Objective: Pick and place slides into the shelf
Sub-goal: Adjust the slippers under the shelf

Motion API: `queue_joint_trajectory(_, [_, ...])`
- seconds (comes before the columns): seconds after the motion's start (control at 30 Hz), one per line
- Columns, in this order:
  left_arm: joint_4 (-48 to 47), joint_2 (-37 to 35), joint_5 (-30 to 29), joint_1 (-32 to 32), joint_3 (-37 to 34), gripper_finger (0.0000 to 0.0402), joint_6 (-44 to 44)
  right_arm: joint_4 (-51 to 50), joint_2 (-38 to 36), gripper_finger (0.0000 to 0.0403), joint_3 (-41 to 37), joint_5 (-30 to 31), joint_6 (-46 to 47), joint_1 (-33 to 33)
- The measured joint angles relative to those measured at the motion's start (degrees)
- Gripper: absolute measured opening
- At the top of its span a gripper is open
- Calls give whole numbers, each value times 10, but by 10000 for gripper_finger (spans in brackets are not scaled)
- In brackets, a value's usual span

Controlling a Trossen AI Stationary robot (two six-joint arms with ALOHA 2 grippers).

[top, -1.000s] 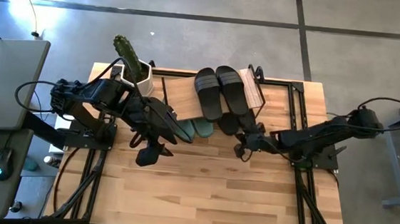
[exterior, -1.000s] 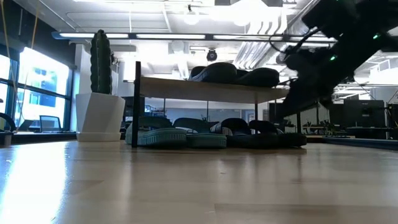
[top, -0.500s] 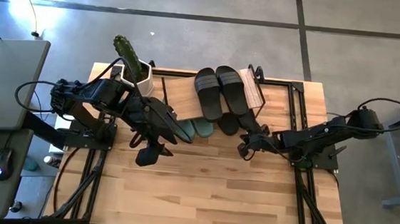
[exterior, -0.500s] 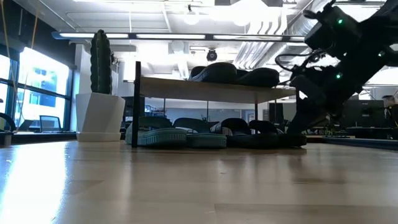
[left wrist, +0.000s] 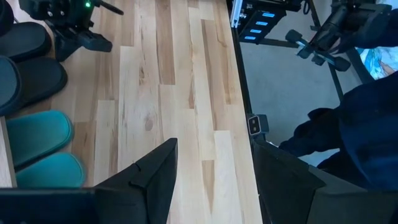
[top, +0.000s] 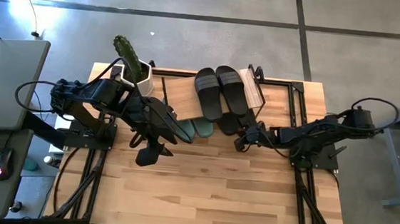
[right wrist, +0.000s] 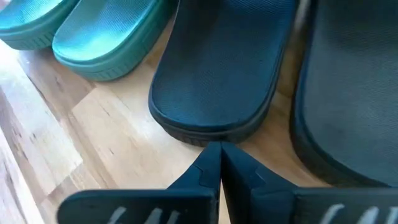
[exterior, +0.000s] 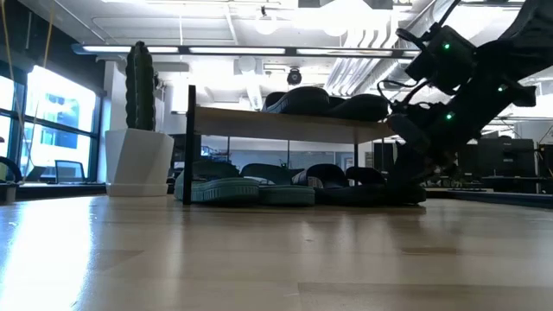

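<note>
Right claw [right wrist: 219, 163], clenched and empty, is sitting at the heel of a black slide [right wrist: 224, 74] under the shelf [top: 180, 92]. Green slides [top: 193, 129] are lying beside it; two black slides [top: 219, 91] are resting on top. Left claw [left wrist: 211, 180] is hanging released over the table [top: 208, 191].

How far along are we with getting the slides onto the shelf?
Done: two black slides lie on the shelf top, and the green pair plus two black ones sit under it. In hand: the shut right hand is at a lower black slide's heel. The open left hand waits. Left: apparently only that nudge.
</note>
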Motion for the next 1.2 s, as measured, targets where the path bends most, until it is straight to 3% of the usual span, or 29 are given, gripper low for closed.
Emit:
queue_joint_trajectory(0.2, [0, 0, 0, 0, 0, 193, -2, 53, 36, 0, 1, -12, -3, 0])
queue_joint_trajectory(0.73, [1, 0, 0, 0, 0, 193, -2, 75, 80, 0, 30, -34, -12, -23])
queue_joint_trajectory(1.03, [0, 0, 0, 0, 0, 193, -2, 73, 65, 0, 29, -27, -11, 13])
queue_joint_trajectory(1.2, [0, 0, 0, 0, 0, 193, -2, 0, -3, 0, 29, 16, 0, 51])
